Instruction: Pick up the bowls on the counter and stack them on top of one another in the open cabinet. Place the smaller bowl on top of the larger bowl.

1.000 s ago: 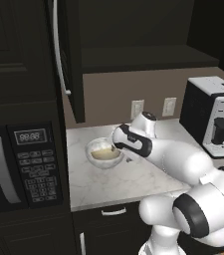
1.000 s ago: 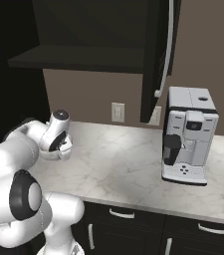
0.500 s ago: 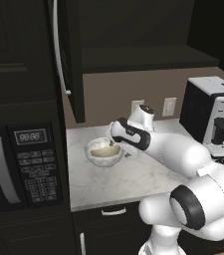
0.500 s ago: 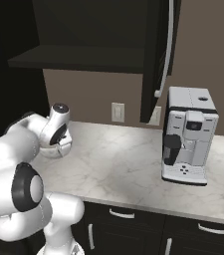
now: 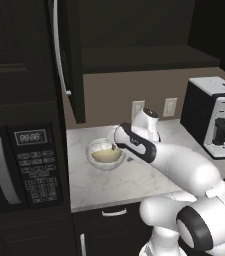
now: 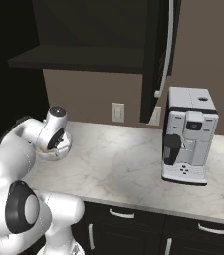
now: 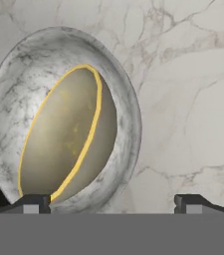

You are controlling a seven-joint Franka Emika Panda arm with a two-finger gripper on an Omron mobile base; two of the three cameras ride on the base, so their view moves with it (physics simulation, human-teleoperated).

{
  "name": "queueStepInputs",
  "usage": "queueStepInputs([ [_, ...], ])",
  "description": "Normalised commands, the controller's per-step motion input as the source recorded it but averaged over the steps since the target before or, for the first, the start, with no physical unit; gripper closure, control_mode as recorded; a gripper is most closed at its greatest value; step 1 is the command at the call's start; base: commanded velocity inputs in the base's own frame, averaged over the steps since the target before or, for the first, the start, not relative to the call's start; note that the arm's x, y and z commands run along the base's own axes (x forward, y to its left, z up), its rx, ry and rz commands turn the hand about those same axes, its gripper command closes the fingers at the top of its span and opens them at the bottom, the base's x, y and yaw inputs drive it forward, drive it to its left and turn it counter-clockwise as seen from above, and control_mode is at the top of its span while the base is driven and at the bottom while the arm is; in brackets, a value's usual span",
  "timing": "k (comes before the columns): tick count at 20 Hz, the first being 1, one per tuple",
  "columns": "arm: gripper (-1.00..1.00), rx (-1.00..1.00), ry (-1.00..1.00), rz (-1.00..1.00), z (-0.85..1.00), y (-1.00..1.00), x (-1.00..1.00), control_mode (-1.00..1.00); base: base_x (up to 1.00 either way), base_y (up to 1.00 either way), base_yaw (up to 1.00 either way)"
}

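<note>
A: Where are the bowls?
B: The smaller bowl (image 7: 63,144) sits nested inside the larger bowl (image 7: 24,94); both rest on the tabletop (image 5: 134,180) near its left edge, beside the microwave (image 5: 19,165); the cabinet (image 6: 93,35) above stands open.
A: And the tool (image 7: 111,201)?
B: Released, fingers spread wide just above the larger bowl's rim; grasping nothing.

The pincer (image 7: 112,203) now stands a little wider open, and the arm has drawn back a little, its elbow lower and nearer the front.
</note>
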Motion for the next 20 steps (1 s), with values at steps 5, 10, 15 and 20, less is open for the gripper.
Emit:
queueStepInputs([
  [5,-1.0,0.01,0.01,-0.02,-0.08,0.0,0.02,-1.0,0.0,0.0,0.0],
  [10,-1.0,0.02,0.05,-0.05,-0.09,0.0,0.06,-1.0,0.0,0.0,0.0],
  [15,-1.0,0.02,0.07,-0.06,-0.16,0.0,0.03,-1.0,0.0,0.0,0.0],
  [20,-1.0,0.01,0.06,-0.06,-0.2,0.0,0.0,-1.0,0.0,0.0,0.0],
])
